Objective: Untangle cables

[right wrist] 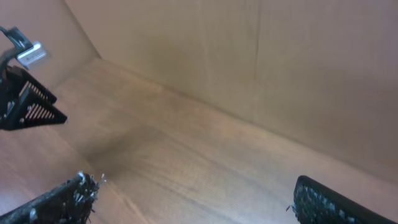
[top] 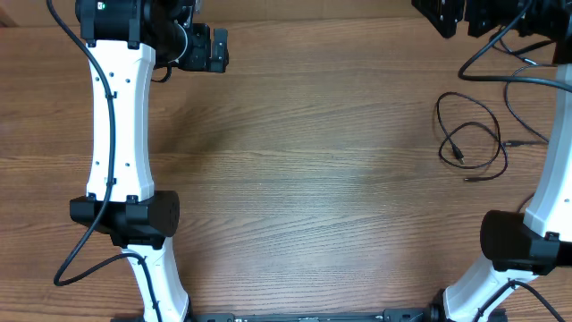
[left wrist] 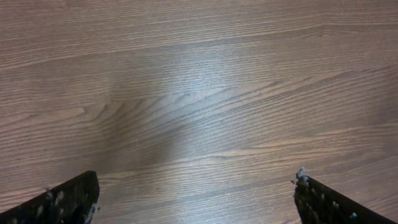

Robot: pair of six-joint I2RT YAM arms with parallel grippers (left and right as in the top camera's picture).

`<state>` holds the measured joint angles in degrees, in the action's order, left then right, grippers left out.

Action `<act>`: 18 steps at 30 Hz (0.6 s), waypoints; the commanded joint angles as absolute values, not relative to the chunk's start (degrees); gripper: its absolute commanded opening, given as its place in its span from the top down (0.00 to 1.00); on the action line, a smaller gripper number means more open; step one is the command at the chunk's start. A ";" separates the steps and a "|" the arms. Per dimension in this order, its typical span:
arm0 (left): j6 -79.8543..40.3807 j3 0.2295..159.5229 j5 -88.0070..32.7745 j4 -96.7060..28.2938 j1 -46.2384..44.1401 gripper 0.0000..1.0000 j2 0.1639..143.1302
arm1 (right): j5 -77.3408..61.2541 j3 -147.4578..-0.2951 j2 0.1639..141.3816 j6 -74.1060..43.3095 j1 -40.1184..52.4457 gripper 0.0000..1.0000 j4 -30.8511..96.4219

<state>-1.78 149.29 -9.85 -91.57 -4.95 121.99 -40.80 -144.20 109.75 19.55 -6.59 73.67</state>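
Runs the left arm [top: 118, 116] from its base at the near edge through a black left elbow [top: 134, 216], then straight toward the far side, the white link almost parallel to the left edge. Turns the left wrist [top: 116, 22] rightward at the far end, so the left jaws point right, spread wide, with the left fingers [left wrist: 62, 202] in the bottom corners of the wrist view. Bends the right arm [top: 545, 192] up from the near right, past the right elbow [top: 518, 241], to the far right corner. Holds the right jaws wide apart, right fingers [right wrist: 56, 205] well separated, pointing leftward.
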 commanded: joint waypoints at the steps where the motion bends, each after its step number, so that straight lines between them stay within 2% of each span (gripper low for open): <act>1: -2.35 150.50 -10.31 -91.48 -5.32 0.00 120.64 | -39.20 -144.53 107.20 20.03 -5.78 0.00 70.67; 4: -2.35 150.50 -10.31 -91.48 -5.32 0.00 120.64 | -32.64 -141.08 103.72 20.12 -4.05 0.00 67.64; 8: -2.35 150.50 -10.31 -91.48 -5.32 0.00 120.64 | -29.36 -124.49 93.41 29.32 -0.80 0.00 58.65; 18: -2.35 150.50 -10.31 -91.48 -5.32 0.00 120.64 | -29.52 -56.64 60.01 32.47 -0.05 0.00 5.54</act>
<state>-1.78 149.29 -9.85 -91.55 -4.95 121.99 -30.50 -70.46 65.65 31.16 0.03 11.70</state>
